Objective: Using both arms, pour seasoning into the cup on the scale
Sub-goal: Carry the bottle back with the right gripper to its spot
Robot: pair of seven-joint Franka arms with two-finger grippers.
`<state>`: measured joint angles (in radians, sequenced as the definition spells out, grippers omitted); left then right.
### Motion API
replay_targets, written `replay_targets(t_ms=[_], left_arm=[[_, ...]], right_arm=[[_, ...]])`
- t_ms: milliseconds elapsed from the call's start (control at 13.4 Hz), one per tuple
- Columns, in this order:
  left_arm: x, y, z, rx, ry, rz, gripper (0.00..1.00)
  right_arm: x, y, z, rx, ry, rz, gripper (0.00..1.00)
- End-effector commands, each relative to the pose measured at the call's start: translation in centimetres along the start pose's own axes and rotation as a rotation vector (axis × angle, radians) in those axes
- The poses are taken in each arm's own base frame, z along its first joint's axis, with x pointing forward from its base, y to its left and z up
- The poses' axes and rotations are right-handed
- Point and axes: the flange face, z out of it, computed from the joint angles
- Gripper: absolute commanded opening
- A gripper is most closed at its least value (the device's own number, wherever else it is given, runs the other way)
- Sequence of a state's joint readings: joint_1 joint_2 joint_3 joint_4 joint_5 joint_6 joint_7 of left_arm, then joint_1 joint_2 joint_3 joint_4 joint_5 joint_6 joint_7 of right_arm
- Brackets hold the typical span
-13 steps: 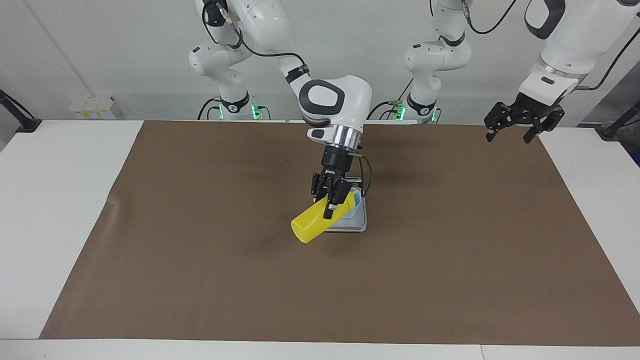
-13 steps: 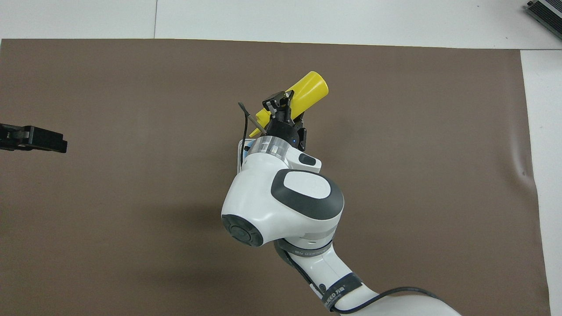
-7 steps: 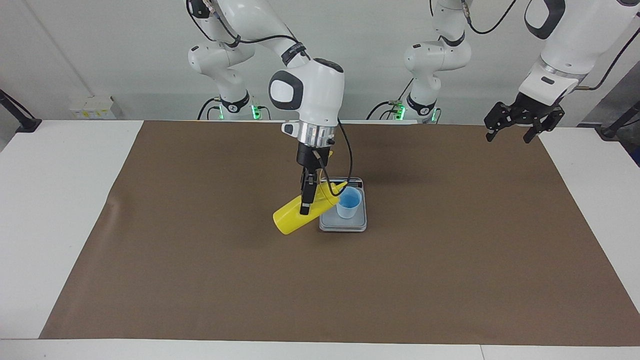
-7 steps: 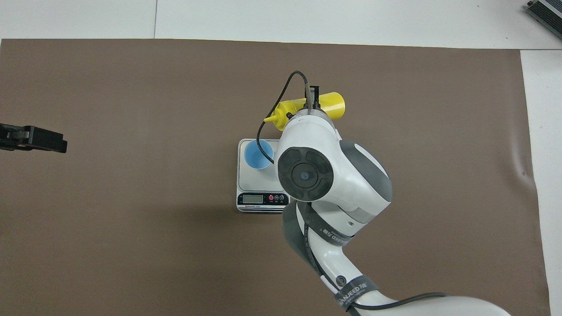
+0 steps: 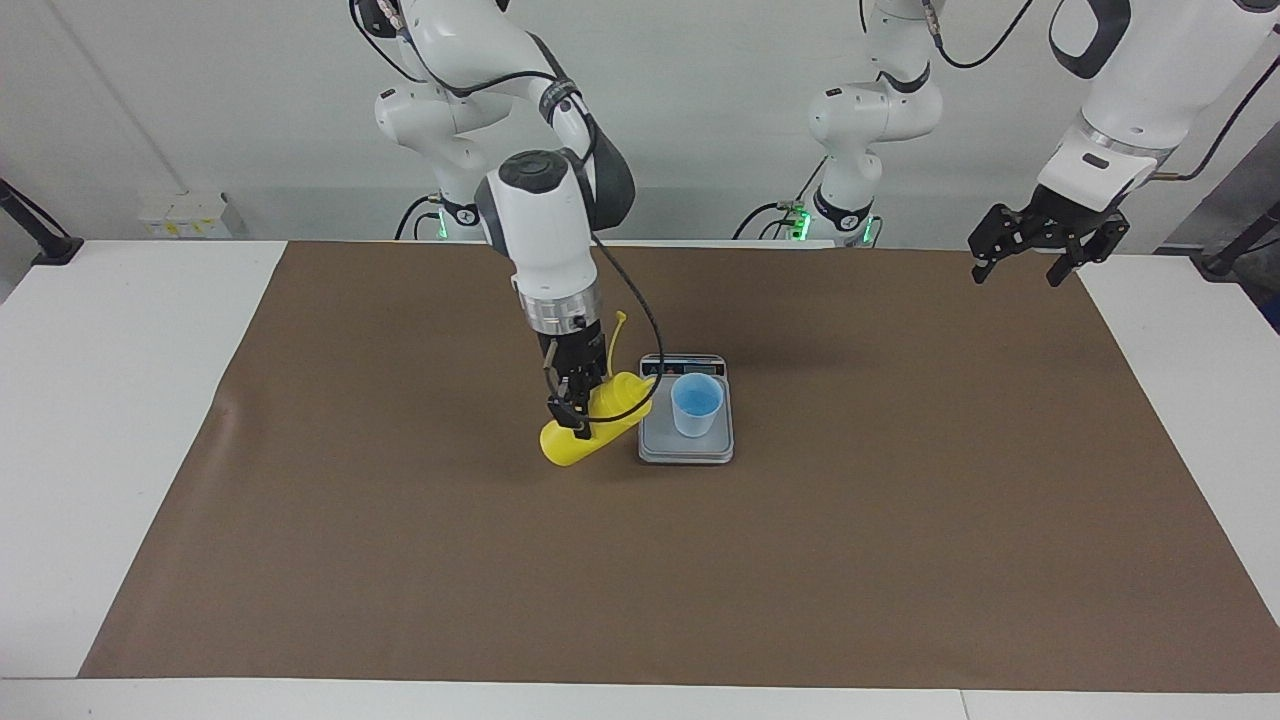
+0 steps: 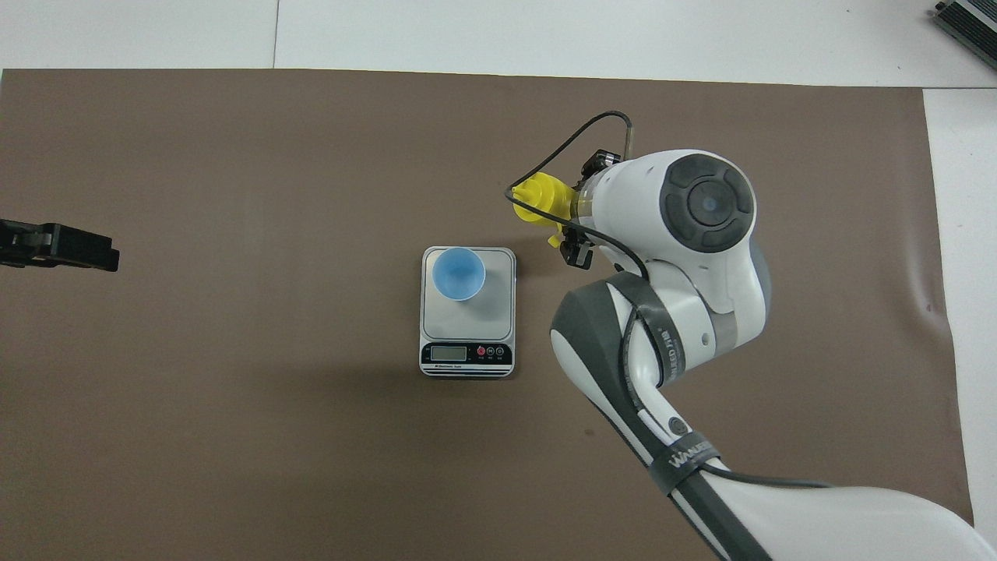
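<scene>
The seasoning, a yellow squeeze bottle (image 5: 592,422), hangs tilted beside the scale, toward the right arm's end of the table. Its nozzle points up toward the scale and its base hangs well above the mat. My right gripper (image 5: 575,415) is shut on the bottle's body. In the overhead view the right wrist covers all but the bottle's top (image 6: 540,198). The light blue cup (image 5: 697,403) (image 6: 458,273) stands upright on the silver scale (image 5: 660,440) (image 6: 498,312). My left gripper (image 5: 1022,262) (image 6: 58,245) waits open in the air over the mat's edge at the left arm's end.
A brown mat (image 5: 900,520) covers most of the white table (image 5: 120,400). The scale's display strip (image 6: 466,354) faces the robots. A grey device (image 6: 966,19) lies at a table corner farthest from the robots.
My right arm carried the bottle away from over the cup toward its own end of the table, turned it more upright and lowered it beside the scale. The cup now shows uncovered. The left arm stayed still.
</scene>
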<state>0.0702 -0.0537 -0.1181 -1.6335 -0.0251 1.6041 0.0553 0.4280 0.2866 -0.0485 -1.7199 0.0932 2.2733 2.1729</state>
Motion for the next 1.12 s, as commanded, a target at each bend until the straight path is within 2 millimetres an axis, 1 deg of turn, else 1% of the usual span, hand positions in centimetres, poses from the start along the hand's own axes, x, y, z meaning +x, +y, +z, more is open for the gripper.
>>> replay_targets(t_ms=[0, 149, 224, 299, 448, 597, 821, 971, 1045], left_arm=[[-0.2, -0.2, -0.2, 0.001, -0.009, -0.014, 1.00], [-0.2, -0.2, -0.2, 0.001, -0.009, -0.014, 1.00], [-0.2, -0.2, -0.2, 0.001, -0.010, -0.014, 1.00], [-0.2, -0.2, -0.2, 0.001, -0.009, -0.014, 1.00], [-0.2, -0.2, -0.2, 0.001, -0.009, -0.014, 1.00], [-0.2, -0.2, -0.2, 0.001, -0.010, -0.014, 1.00], [-0.2, -0.2, -0.2, 0.001, -0.009, -0.013, 1.00], [-0.2, -0.2, -0.2, 0.001, -0.009, -0.014, 1.00], [-0.2, -0.2, -0.2, 0.001, -0.010, -0.014, 1.00]], right_arm=[[4.0, -1.1, -0.7, -0.127, -0.088, -0.026, 0.00], [6.9, -1.1, -0.3, -0.225, -0.143, -0.077, 0.00], [8.8, -1.1, -0.1, -0.257, -0.198, -0.086, 0.00], [11.2, -0.8, 0.4, -0.288, -0.253, -0.084, 0.00], [14.5, 0.3, 1.1, -0.312, -0.340, -0.143, 0.00], [17.7, 0.5, 1.9, -0.312, -0.406, -0.134, 0.00], [22.5, 1.5, 3.7, -0.354, -0.508, -0.132, 0.00], [25.7, 1.8, 3.5, -0.367, -0.529, -0.124, 0.00], [27.1, 2.4, 3.5, -0.371, -0.537, -0.117, 0.00]])
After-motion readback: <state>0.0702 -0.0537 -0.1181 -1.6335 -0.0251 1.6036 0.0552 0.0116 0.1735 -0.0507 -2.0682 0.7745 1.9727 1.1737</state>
